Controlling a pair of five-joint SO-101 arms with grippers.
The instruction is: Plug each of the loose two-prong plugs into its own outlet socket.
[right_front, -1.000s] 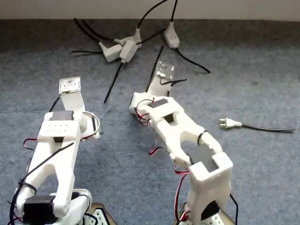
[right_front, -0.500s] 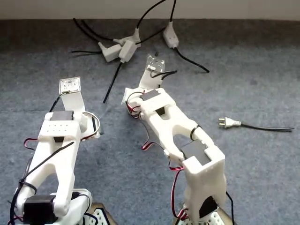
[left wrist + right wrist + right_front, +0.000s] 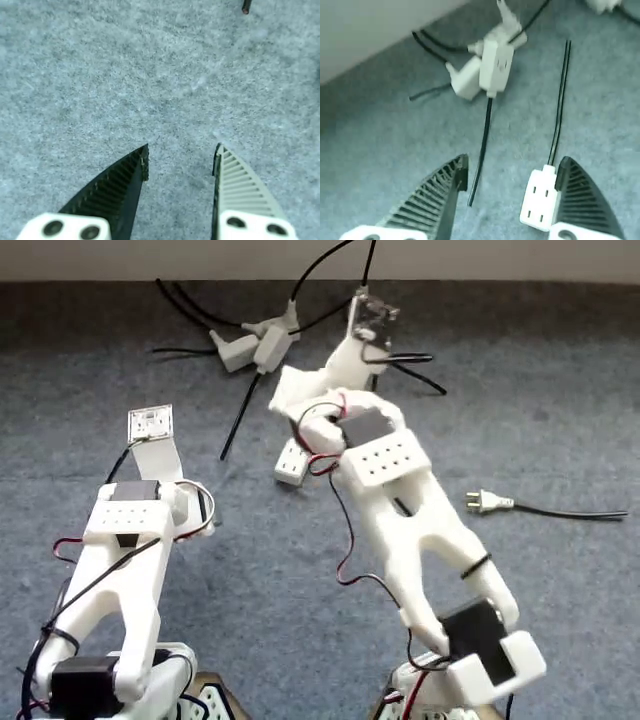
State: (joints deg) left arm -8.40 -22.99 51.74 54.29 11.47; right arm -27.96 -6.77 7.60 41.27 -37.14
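Plug (image 3: pixel 486 503) loose on the carpet (image 3: pixel 560 390); both grippers spread wide.
It lies well apart from the white outlet block (image 3: pixel 539 204), off to the block's right in the high view. The right gripper (image 3: pixel 512 167) hangs over that block, one finger just beside it. The left gripper (image 3: pixel 180 155) is well to the block's left, over carpet.

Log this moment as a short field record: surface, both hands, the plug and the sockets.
surface: grey carpet
left hand: open, over bare carpet, holding nothing
right hand: open, holding nothing
white outlet socket block: on the carpet, close beside one finger of the right hand
white two-prong plug on a black cord: unplugged, lying apart from both arms
white cluster of sockets and plugs: near the carpet's far edge
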